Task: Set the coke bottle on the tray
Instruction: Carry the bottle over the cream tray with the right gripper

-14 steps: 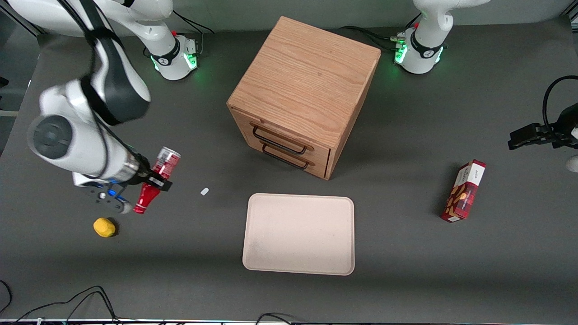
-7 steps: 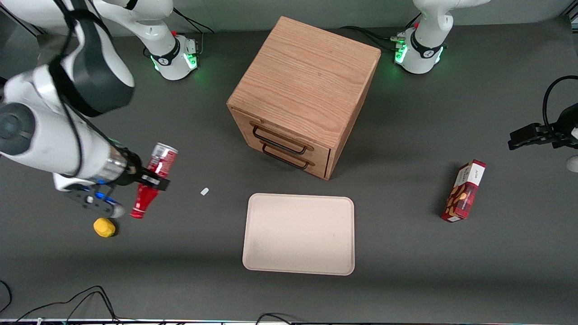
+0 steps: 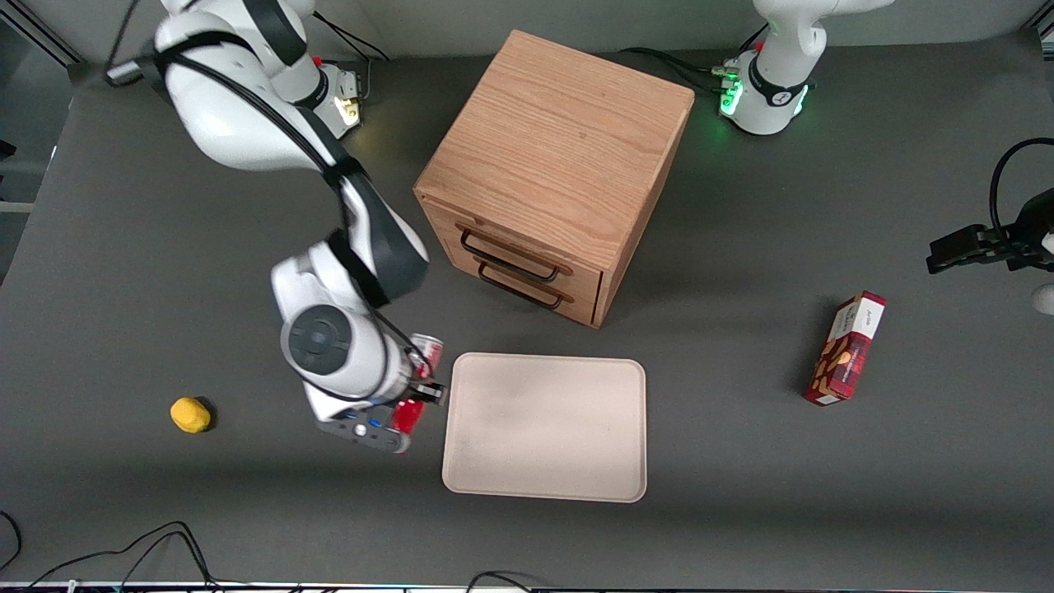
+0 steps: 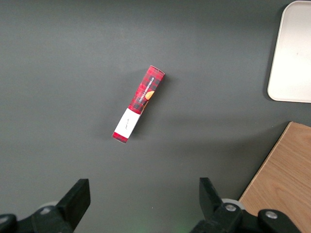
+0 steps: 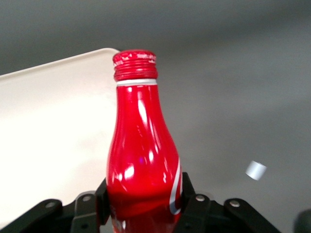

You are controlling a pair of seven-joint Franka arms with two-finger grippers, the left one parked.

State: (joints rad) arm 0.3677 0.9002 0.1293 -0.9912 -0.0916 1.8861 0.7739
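My right gripper is shut on the red coke bottle and holds it above the table, just beside the edge of the tray that faces the working arm's end. In the right wrist view the bottle fills the middle, its red cap pointing away from the gripper, with both fingers pressed on its body. The pale beige tray lies flat in front of the cabinet's drawers, nearer the front camera. It also shows in the right wrist view under the bottle's neck, and one corner shows in the left wrist view.
A wooden two-drawer cabinet stands farther from the camera than the tray. A yellow lemon-like object lies toward the working arm's end. A red snack box lies toward the parked arm's end. A small white piece lies on the table.
My gripper has carried the bottle from near the yellow object across the table to the tray's edge. The arm has swung in over the table.
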